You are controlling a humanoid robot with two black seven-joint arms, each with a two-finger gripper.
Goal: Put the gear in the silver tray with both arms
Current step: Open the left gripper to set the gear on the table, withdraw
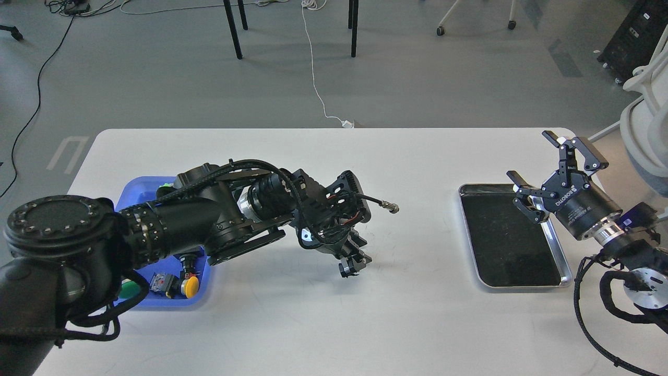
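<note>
A white rounded-corner table (334, 313) fills the lower two thirds of the frame, on a grey floor (156, 68) crossed by a white cable (313, 68) and black cables at upper left. Black chair legs (233, 28) stand at top centre.

The rectangular silver tray with shiny rim and dark inner surface (554, 237) lies at right centre on the table, nothing visible in it.

The right black gripper (543, 169) hangs over the tray's upper right corner, fingers spread wide, holding nothing.

The left black gripper (354, 263) points down over the table's middle; whether its fingers are apart or gripping something small cannot be told.

A blue plastic tray (136, 188) sits at left, holding small yellow and green parts (190, 286), partly hidden by the left arm (209, 219).
</note>
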